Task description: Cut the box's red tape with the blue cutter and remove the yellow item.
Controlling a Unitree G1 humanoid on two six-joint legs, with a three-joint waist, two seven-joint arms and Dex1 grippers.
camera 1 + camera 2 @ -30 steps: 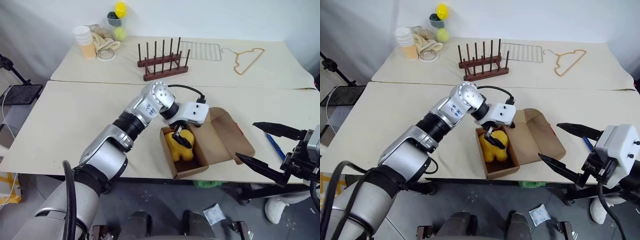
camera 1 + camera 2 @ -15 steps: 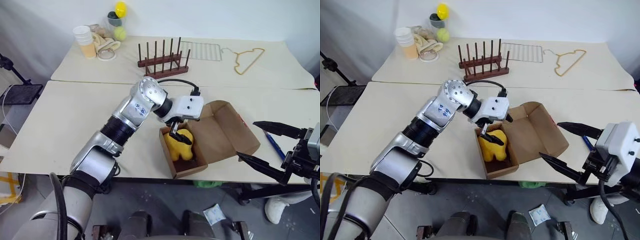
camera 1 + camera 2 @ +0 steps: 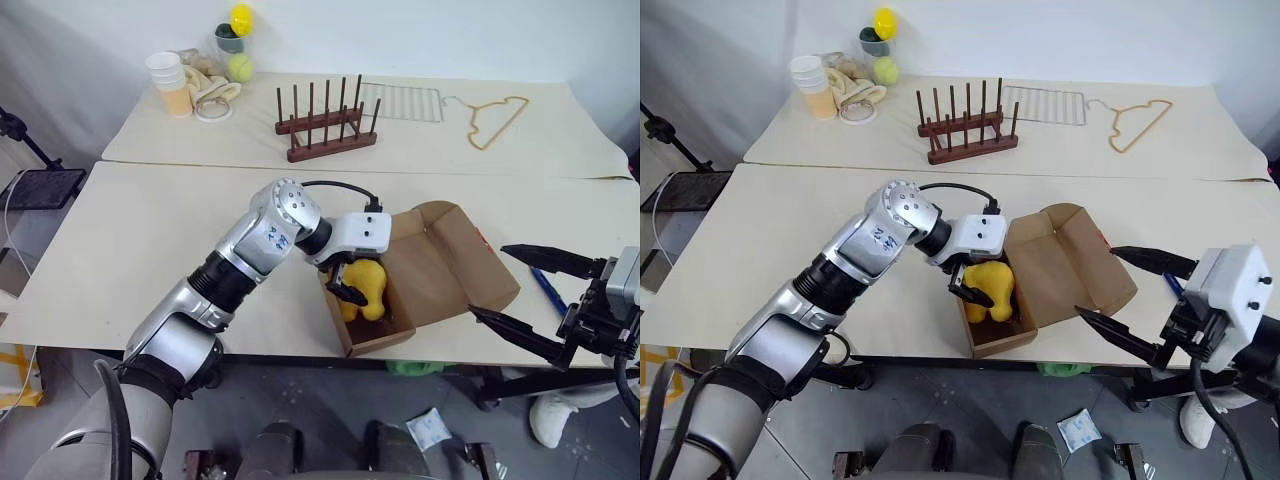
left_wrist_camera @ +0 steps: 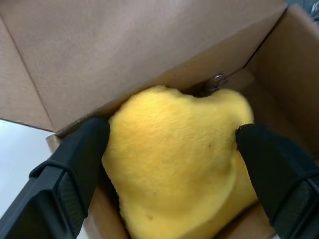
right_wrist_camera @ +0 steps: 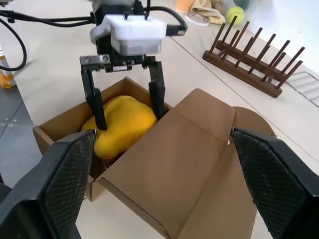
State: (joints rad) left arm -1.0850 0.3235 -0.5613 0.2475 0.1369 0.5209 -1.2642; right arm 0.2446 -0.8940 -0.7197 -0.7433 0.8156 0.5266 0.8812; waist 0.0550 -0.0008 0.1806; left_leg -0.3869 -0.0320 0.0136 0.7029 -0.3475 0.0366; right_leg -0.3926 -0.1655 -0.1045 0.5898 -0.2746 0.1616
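Two pale tabletops [image 3: 140,230] stand end to end before a white wall, the nearer one carrying the work.

At the near edge, off the robot's right side, the right pincer [image 3: 525,295] hangs above the tabletop with its two black fingers spread wide and nothing between them. Just past it, the blue cutter [image 3: 548,290] lies on the tabletop, beside the box's opened lid.

The box [image 3: 440,265] sits at the front edge of the near tabletop, flaps folded out to the right, interior exposed. A sliver of the red tape [image 3: 478,238] shows at the far rim of the lid. The yellow item [image 3: 992,288] is inside the box, standing against its left wall. The left pincer [image 5: 124,102] reaches down into the box, its fingers [image 4: 75,169] set wide on either side of the yellow item and touching its flanks; whether it bears the toy's weight cannot be told.

On the far tabletop stand a wooden peg rack [image 3: 325,125], a wire grid [image 3: 400,100], a hanger [image 3: 497,118], stacked cups [image 3: 168,82] and a tennis ball [image 3: 238,67].
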